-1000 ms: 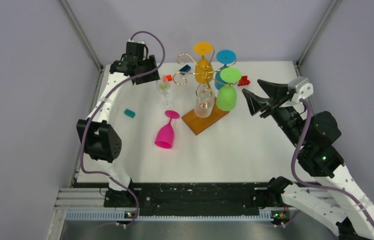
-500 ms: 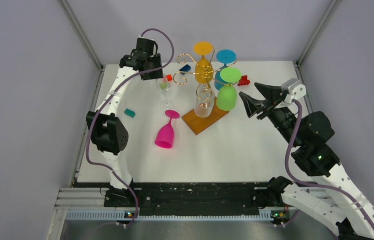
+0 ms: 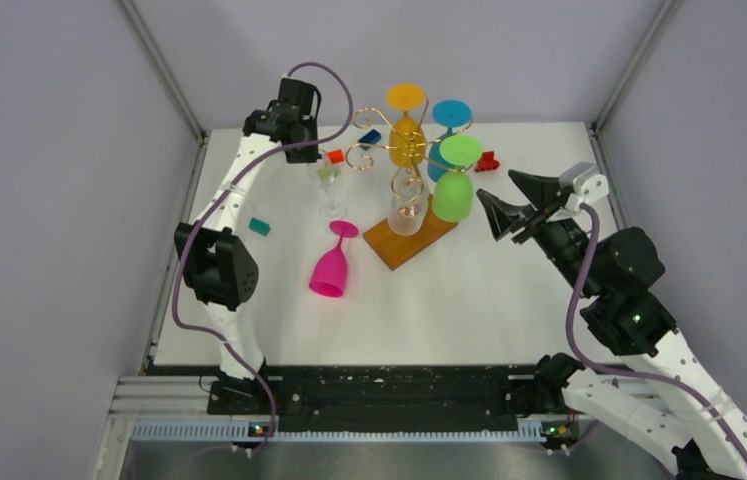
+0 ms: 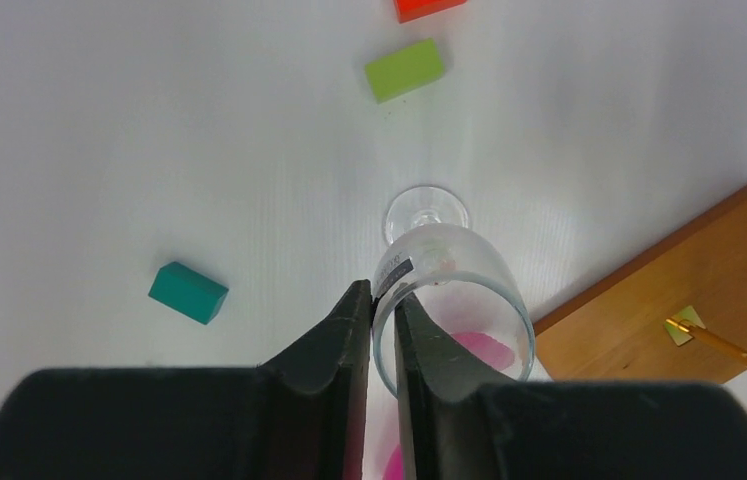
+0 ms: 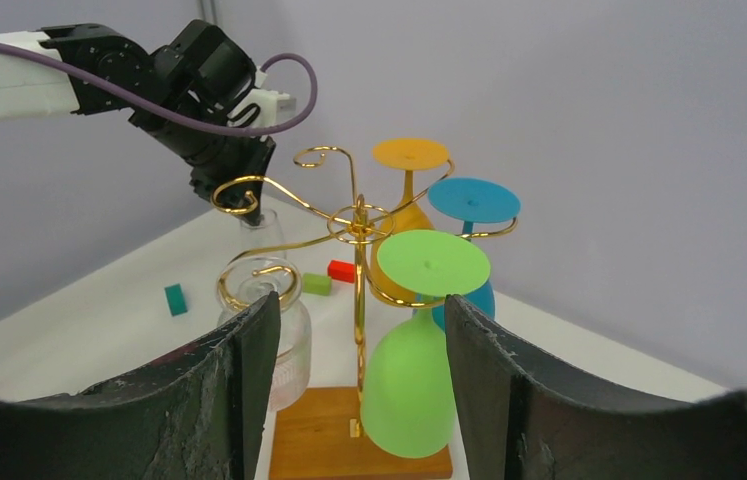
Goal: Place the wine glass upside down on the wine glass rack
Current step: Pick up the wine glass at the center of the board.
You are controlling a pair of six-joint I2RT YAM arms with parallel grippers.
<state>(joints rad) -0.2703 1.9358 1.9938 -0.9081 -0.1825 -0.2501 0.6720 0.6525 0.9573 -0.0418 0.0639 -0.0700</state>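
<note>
Since a second ago the left gripper (image 4: pixel 377 300) has narrowed onto the rim of the clear wine glass (image 3: pixel 330 190). It stands upright, mouth up, just left of the rack (image 3: pixel 427 236). A magenta wine glass lies in front. The right gripper (image 3: pixel 499 192) hovers spread wide, empty.
</note>
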